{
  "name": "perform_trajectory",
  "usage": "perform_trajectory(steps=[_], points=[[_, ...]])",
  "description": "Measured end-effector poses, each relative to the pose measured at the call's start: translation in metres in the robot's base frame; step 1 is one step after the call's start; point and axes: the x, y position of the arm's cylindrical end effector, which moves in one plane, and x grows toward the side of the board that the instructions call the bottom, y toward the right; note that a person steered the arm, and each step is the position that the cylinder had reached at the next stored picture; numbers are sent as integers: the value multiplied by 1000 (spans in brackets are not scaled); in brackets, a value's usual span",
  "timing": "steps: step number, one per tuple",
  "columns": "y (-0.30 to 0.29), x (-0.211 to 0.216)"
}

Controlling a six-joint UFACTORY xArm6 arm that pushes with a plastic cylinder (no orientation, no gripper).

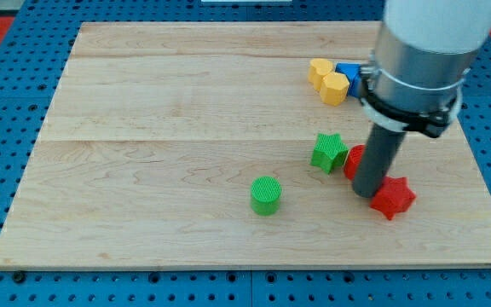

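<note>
My dark rod comes down at the view's right, and my tip rests on the board between two red blocks. A red star block lies just right of the tip, touching or nearly touching it. A second red block sits just left of the rod, partly hidden, shape unclear. A green star block stands left of that red block. A green cylinder sits further left, well apart from the tip.
Near the view's top right, two yellow blocks cluster with a blue block, partly hidden by the arm's grey body. The wooden board lies on a blue pegboard surface.
</note>
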Motion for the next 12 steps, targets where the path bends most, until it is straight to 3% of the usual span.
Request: perform_trajectory(steps=[1,3,4,5,7,9,10,11,12], points=[[-11,2],[-123,-46],[-100,-98],[-39,-89],[-29,-48],[10,-58],[13,-68],[-30,-84],[-65,-74]])
